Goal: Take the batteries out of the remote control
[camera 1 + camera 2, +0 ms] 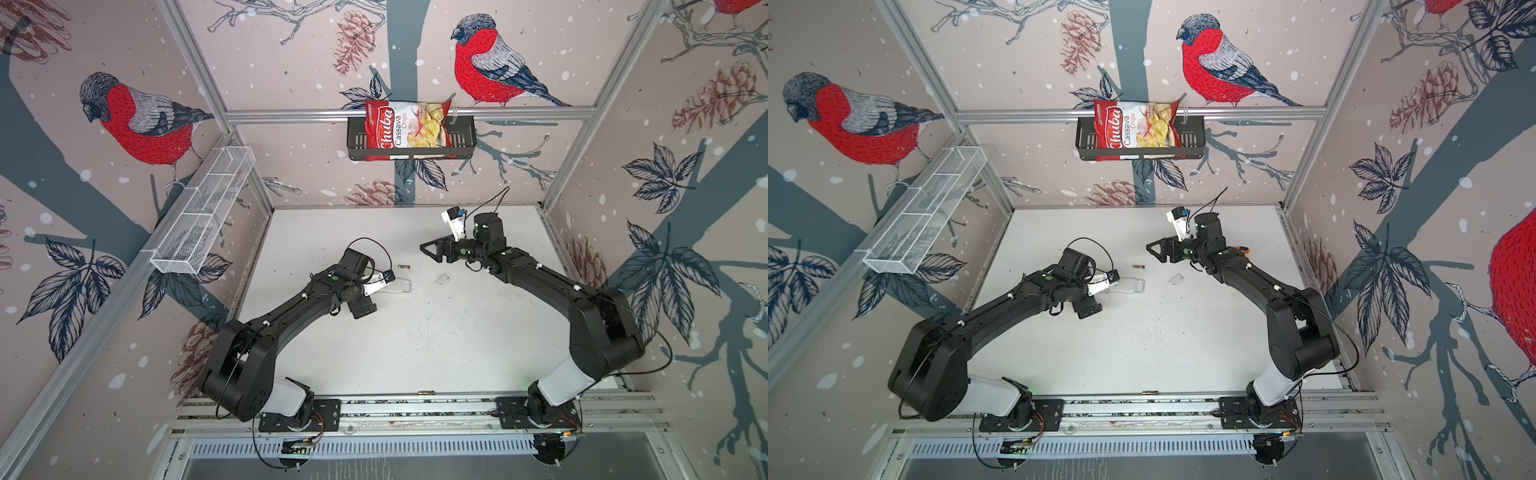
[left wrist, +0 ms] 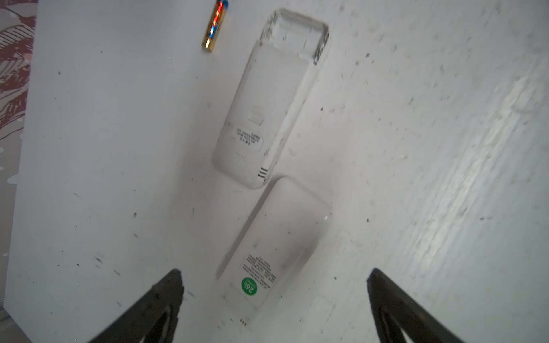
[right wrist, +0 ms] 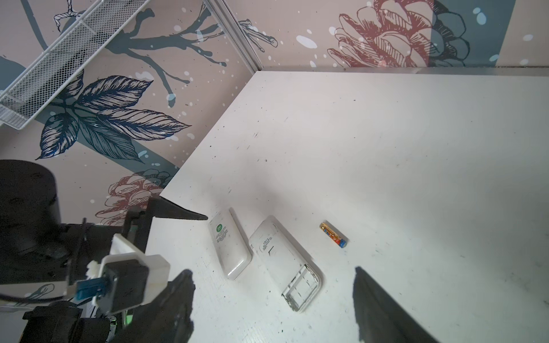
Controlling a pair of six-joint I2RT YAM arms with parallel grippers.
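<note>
1 gold-ended battery (image 2: 215,25) lies flat near the open bay (image 2: 292,32) of the face-down white remote control (image 2: 261,118).

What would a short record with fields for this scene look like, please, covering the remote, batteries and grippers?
remote control: back up on the table, battery bay open and empty
battery: loose on the table beside the remote's bay
second battery: at the table's front edge
cover: lying apart from the remote
left gripper: open, empty, by a green-stickered white device
right gripper: open, empty
</note>
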